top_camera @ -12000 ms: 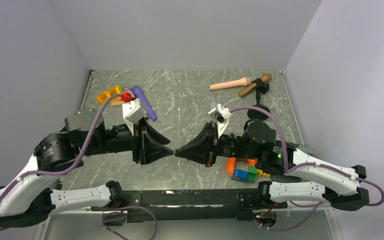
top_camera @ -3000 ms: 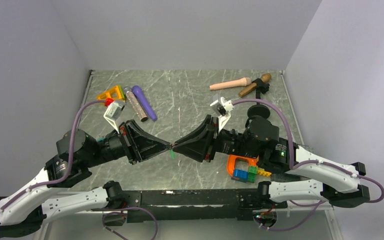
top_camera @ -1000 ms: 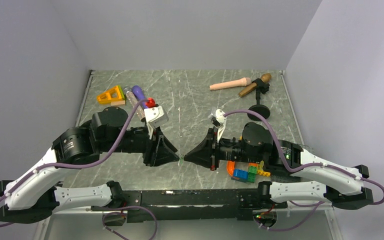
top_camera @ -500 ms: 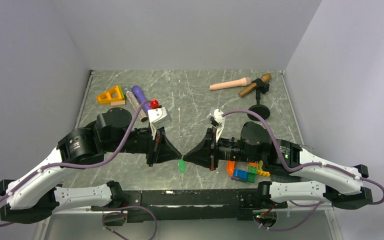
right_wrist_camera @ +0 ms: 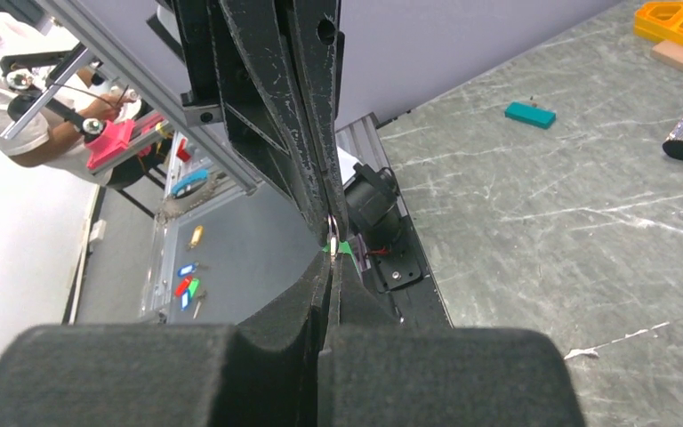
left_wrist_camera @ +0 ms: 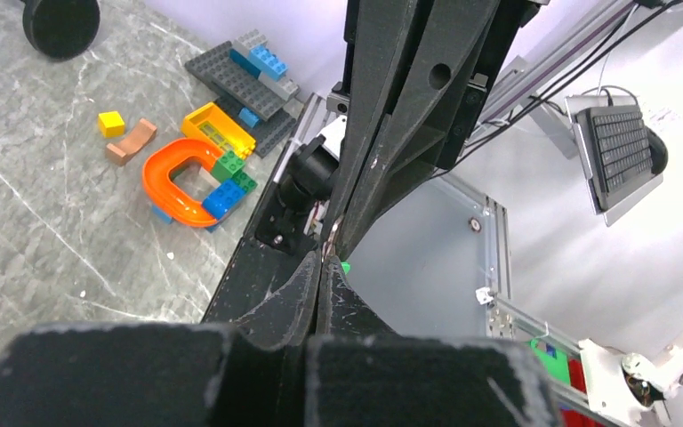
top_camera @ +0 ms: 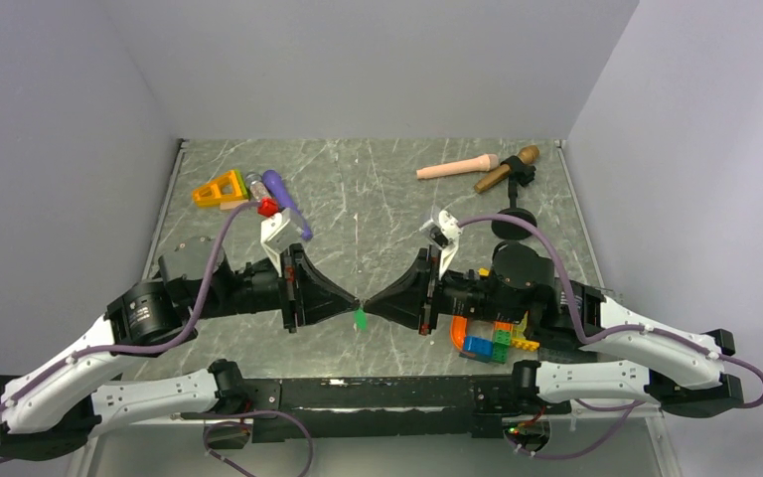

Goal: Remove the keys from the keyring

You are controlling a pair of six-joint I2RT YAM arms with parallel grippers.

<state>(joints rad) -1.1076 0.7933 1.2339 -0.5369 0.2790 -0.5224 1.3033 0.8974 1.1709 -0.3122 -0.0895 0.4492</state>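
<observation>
Over the table's near middle, my left gripper (top_camera: 355, 300) and right gripper (top_camera: 369, 301) meet tip to tip. Both are shut on the small metal keyring (right_wrist_camera: 331, 244), which also shows between the tips in the left wrist view (left_wrist_camera: 327, 255). The bright green key (top_camera: 359, 319) hangs from the ring just below the tips; only a sliver of this key (left_wrist_camera: 345, 266) peeks past the fingers in the left wrist view. A teal block (right_wrist_camera: 530, 115) lies loose on the marble table (right_wrist_camera: 587, 205), apart from the ring. In the top view it is hidden.
An orange arch with coloured bricks (top_camera: 479, 336) lies under my right arm. An orange triangle (top_camera: 220, 188), a glitter tube and a purple cylinder (top_camera: 285, 199) sit at the back left. A peach club (top_camera: 457, 167), a toy microphone (top_camera: 508, 168) and a black disc (top_camera: 513, 221) sit at the back right.
My left gripper has closed and now pinches the keyring opposite the right gripper. Its arm has straightened toward the middle. The green key hangs slightly higher than half a second ago.
</observation>
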